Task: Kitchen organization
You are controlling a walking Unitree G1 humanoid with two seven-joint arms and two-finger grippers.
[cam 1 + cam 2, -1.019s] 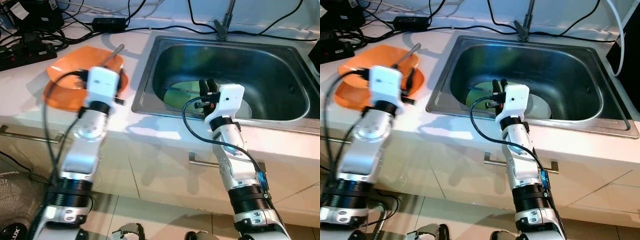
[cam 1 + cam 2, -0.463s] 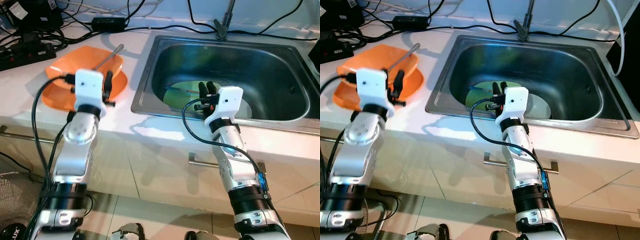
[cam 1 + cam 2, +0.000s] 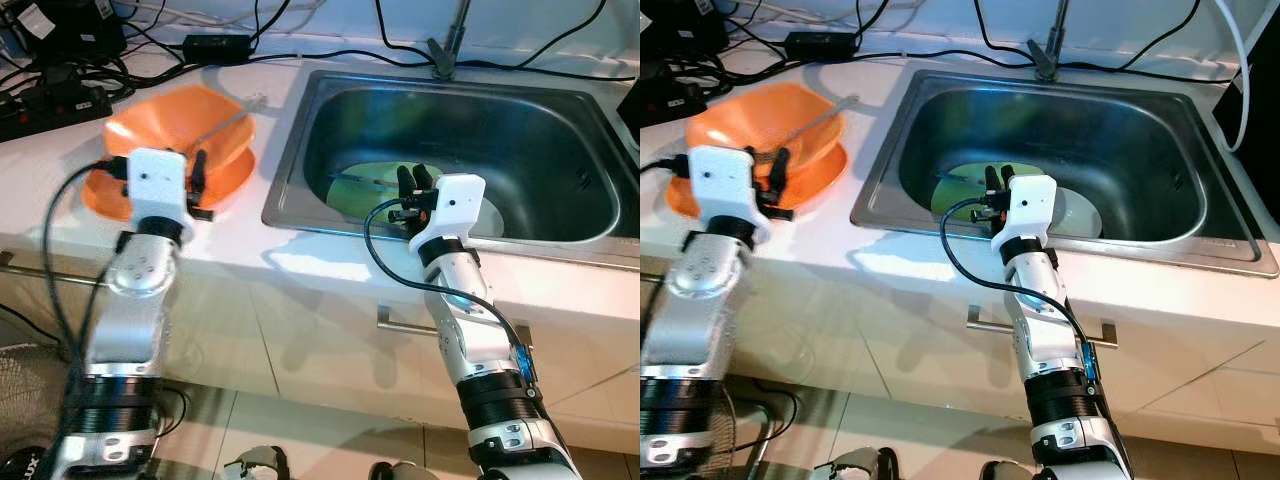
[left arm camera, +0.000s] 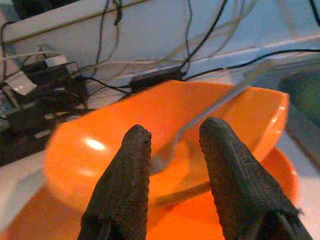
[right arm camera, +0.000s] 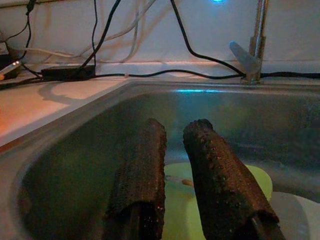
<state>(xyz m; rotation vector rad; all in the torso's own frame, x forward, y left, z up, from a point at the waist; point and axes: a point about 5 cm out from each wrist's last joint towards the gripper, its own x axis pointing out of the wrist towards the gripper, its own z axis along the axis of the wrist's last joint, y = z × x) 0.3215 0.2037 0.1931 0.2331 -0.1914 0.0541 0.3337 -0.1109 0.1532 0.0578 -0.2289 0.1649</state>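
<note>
An orange bowl (image 3: 180,115) sits on an orange plate (image 3: 228,178) on the white counter, left of the sink. A metal spoon (image 3: 225,118) leans in the bowl, its handle pointing toward the sink. My left gripper (image 3: 197,172) hovers at the plate's near edge, open by a narrow gap; in the left wrist view the bowl (image 4: 165,125) and spoon (image 4: 210,112) lie just beyond the fingers. My right gripper (image 3: 415,178) hangs slightly open over the sink's front rim, above a green plate (image 3: 365,195) with a thin utensil (image 3: 358,180) on it.
The steel sink (image 3: 300,215) also holds a grey plate (image 3: 492,220) beside the green one. A faucet (image 3: 445,50) stands at the sink's back edge. Power strips and black cables (image 3: 50,100) crowd the counter's back left. Cabinet fronts with a handle (image 3: 400,322) lie below.
My left arm has drawn back from above the plate to its near edge, toward my left. The bowl and spoon now stand uncovered and look slightly shifted. The right arm has not moved.
</note>
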